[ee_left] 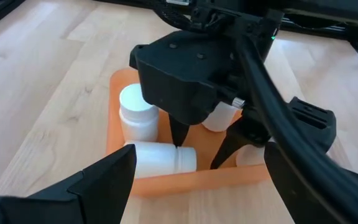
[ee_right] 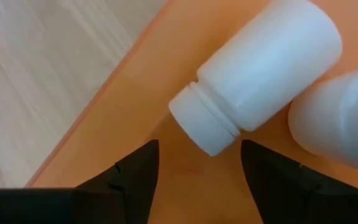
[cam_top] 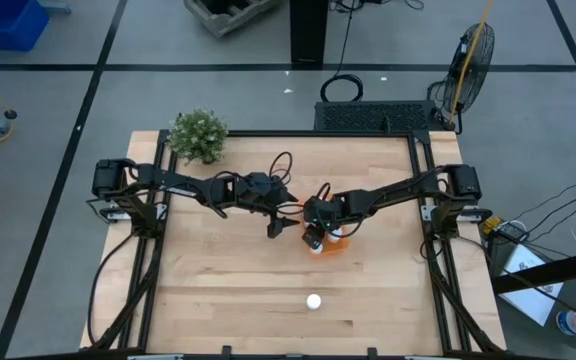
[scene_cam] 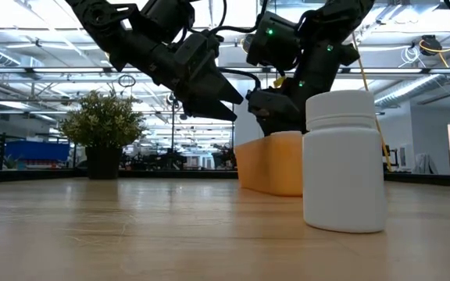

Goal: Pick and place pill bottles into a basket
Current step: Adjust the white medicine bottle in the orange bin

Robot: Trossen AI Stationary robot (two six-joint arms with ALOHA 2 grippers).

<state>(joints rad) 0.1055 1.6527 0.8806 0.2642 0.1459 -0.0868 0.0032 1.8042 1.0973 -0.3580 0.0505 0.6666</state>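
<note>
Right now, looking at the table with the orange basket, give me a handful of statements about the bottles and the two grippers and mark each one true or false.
1. One pill bottle stands alone on the table, outside the basket. True.
2. The right gripper is clamped on a bottle. False: its fingers stand apart over the basket, holding nothing.
3. A bottle lying on its side rests inside the basket. True.
4. The left gripper is shut. False: it is open beside the basket.
5. The potted plant sits in the basket. False: it is at a table corner.

Both grippers (cam_top: 276, 226) (cam_top: 315, 240) mid-table, fingers apart.
</note>
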